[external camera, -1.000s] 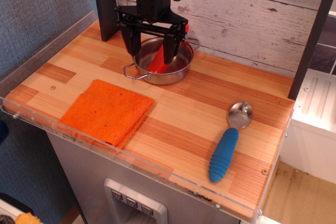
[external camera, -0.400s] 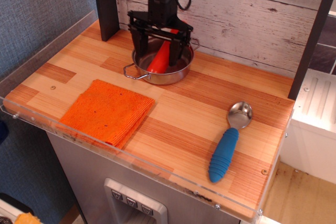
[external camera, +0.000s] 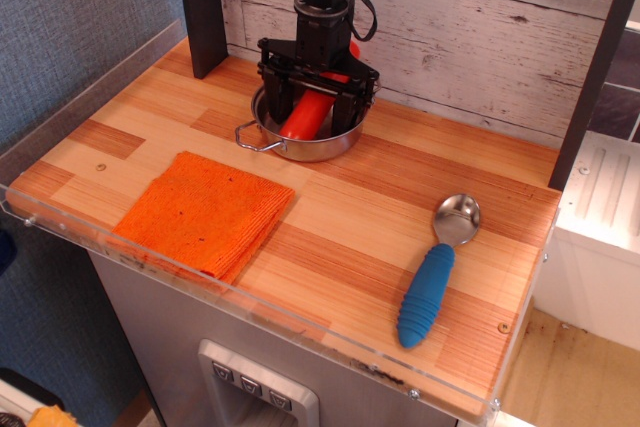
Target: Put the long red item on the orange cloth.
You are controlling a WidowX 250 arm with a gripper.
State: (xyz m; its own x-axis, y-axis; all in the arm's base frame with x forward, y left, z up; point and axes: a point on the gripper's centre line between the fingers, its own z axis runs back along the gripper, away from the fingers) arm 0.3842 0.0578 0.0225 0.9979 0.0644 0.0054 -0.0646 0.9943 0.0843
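In the single view, the steel pan (external camera: 305, 137) sits at the back of the wooden table (external camera: 360, 217), near the plank wall, and the long red item (external camera: 306, 117) lies slanted inside it, one end low in the pan and the other rising toward the far rim. The black pincer (external camera: 312, 112) hangs straight above the pan with its two fingers spread, one on each side of the red item, not closed on it. Forward and left of the pan lies the orange cloth (external camera: 203, 212), flat and apart from it, while the blue-handled spoon (external camera: 437, 267) rests well to the pan's front right.
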